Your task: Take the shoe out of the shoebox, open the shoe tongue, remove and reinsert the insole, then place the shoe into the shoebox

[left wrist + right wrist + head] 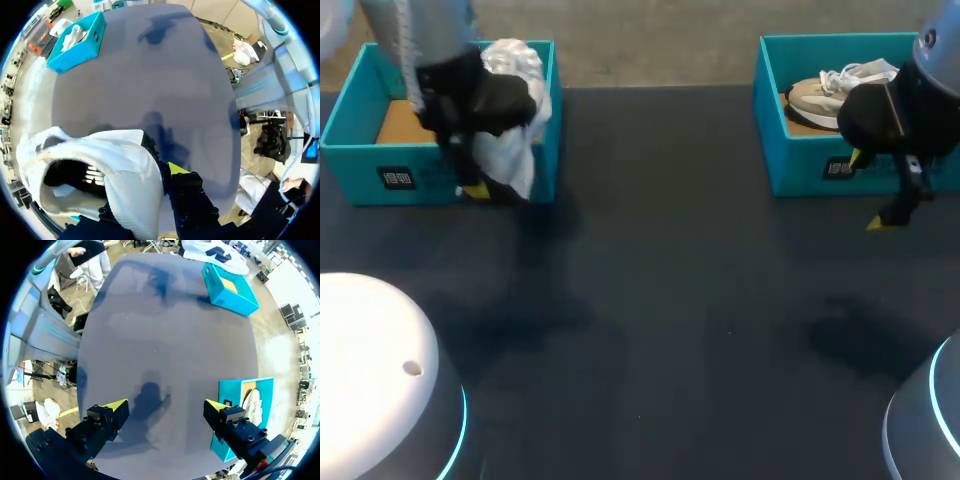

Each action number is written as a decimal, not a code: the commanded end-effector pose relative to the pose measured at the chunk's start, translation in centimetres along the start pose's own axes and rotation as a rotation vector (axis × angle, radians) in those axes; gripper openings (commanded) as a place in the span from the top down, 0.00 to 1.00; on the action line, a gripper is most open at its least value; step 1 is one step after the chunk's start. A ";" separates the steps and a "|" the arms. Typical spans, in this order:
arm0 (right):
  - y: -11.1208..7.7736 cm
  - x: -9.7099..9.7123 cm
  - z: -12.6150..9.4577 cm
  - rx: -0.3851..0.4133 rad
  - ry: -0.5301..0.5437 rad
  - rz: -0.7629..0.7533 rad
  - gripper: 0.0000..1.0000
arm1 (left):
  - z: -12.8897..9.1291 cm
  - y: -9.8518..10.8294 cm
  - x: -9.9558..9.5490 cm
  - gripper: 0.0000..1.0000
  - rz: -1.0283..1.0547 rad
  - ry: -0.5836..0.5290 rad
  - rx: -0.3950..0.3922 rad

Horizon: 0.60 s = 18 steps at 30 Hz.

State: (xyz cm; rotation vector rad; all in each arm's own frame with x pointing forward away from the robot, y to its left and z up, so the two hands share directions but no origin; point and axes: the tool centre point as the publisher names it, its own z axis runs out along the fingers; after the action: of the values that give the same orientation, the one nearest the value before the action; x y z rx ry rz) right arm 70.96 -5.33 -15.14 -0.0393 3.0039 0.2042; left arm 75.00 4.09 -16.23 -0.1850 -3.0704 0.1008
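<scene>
Hanging over the front wall of the teal left box [360, 155], whose brown card floor shows, a soft white shoe [525, 140] of mesh fabric with a gaping mouth is pinched by the left end effector [485, 185]. The teal right box [800, 165] holds a beige shoe [815, 100] with white laces. The right end effector [165, 412] hovers spread before it over the dark worktop [670, 300].

The left arm [420, 40] comes down from the far left corner, its black wrist pointing at the bench [670, 300]. The left hand [475, 186] seems closed on the white shoe [520, 100], though only one yellow fingertip [175, 167] shows beside it. The right arm [930, 90] enters from the right. The right hand [868, 192] hangs tilted above the bench, fingers spread wide apart.
</scene>
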 end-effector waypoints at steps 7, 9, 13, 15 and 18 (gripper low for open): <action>0.2 -0.2 0.1 0.004 0.004 0.001 0.00 | -1.5 7.8 -1.6 1.00 0.004 0.023 -0.004; 0.2 -0.2 0.1 0.004 0.004 0.001 0.00 | -1.5 9.7 -2.1 1.00 0.010 0.015 -0.028; 0.2 -0.2 0.1 0.004 0.004 0.001 0.00 | -1.8 13.2 -3.0 1.00 0.011 0.004 -0.017; 0.2 -0.2 0.1 0.004 0.004 0.001 0.00 | -2.0 14.7 -3.5 1.00 0.006 0.010 -0.026; 0.2 -0.2 0.1 0.004 0.004 0.001 0.00 | -2.3 16.7 -4.0 1.00 0.034 0.041 -0.055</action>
State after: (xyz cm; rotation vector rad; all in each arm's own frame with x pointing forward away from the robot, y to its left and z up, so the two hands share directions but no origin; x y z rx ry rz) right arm 70.96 -5.33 -15.14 -0.0390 3.0039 0.2042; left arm 80.24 18.31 -15.76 -0.2167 -3.0549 0.0090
